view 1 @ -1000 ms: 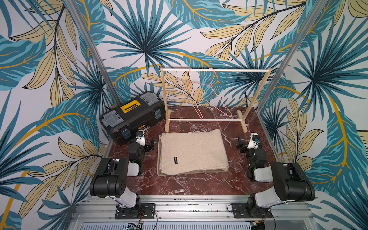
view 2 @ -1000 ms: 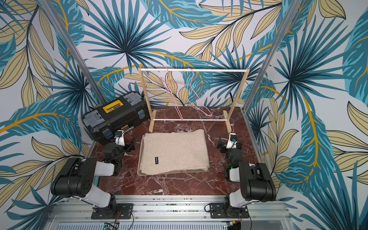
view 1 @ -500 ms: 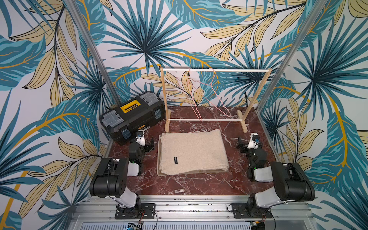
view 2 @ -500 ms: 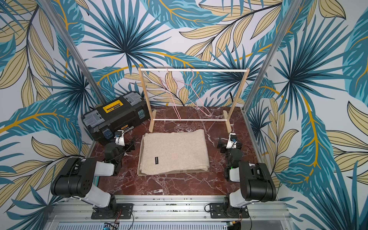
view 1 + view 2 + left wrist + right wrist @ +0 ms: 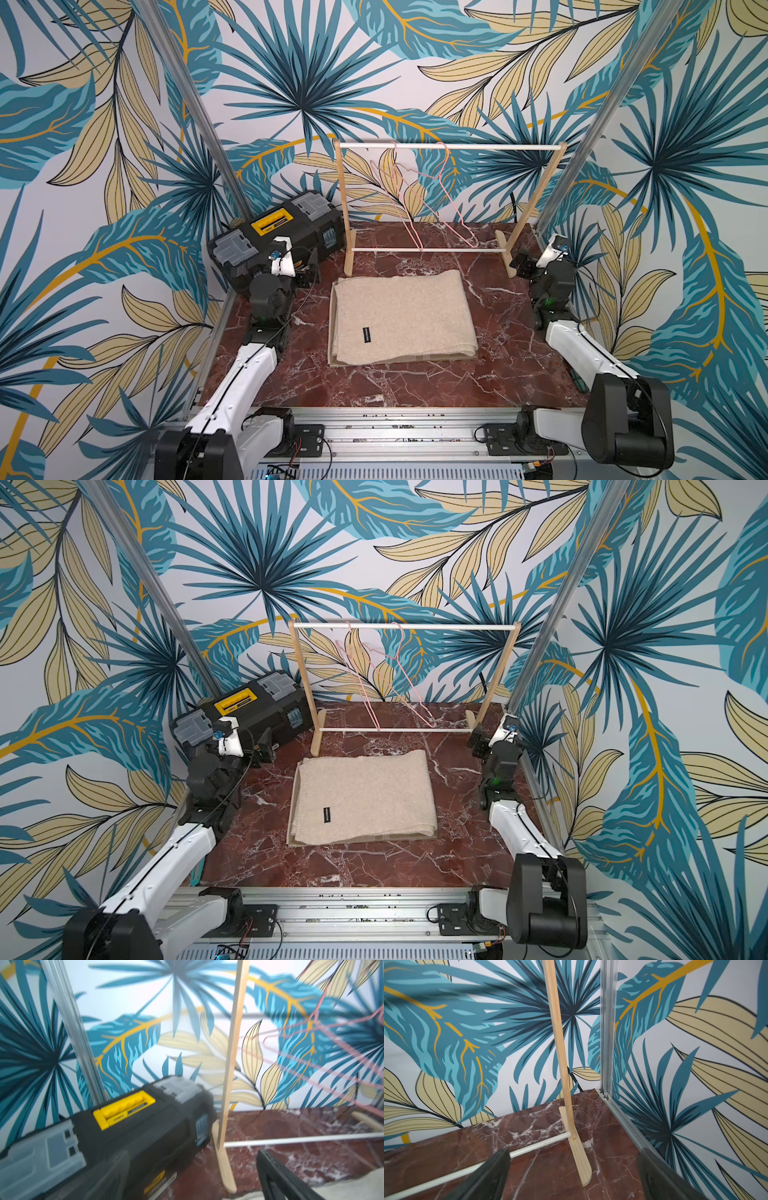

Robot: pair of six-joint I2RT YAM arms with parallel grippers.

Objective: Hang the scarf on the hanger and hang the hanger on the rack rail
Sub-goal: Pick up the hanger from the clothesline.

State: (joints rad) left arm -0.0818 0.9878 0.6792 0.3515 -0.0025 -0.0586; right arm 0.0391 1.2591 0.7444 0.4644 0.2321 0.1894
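1. Firstly, in both top views the folded beige scarf (image 5: 401,318) (image 5: 363,798) lies flat on the middle of the bench (image 5: 395,386) (image 5: 357,866). No end effector touches it.
2. Also there, a wooden rack (image 5: 498,147) (image 5: 457,627) stands along the far edge. Two pink wire hangers (image 5: 432,176) (image 5: 384,656) hang on its top rail.
3. A black toolbox (image 5: 274,241) (image 5: 241,712) sits in the far left corner.
4. The left end effector (image 5: 309,268) (image 5: 264,746) is at the left edge beside the toolbox. The right end effector (image 5: 524,266) (image 5: 478,742) is at the right edge near the rack's foot. Both are spread and grip nothing.
5. Next, the left wrist view is blurred. It shows the toolbox (image 5: 135,1136), a rack (image 5: 230,1064) post, the hangers (image 5: 332,1026) and a corner of the scarf (image 5: 353,1184). Both of the fingers (image 5: 278,1178) are seen.
6. Finally, in the right wrist view both fingers (image 5: 488,1176) stand wide apart above the bench (image 5: 550,1178). The rack's (image 5: 566,1084) foot is seen between them.
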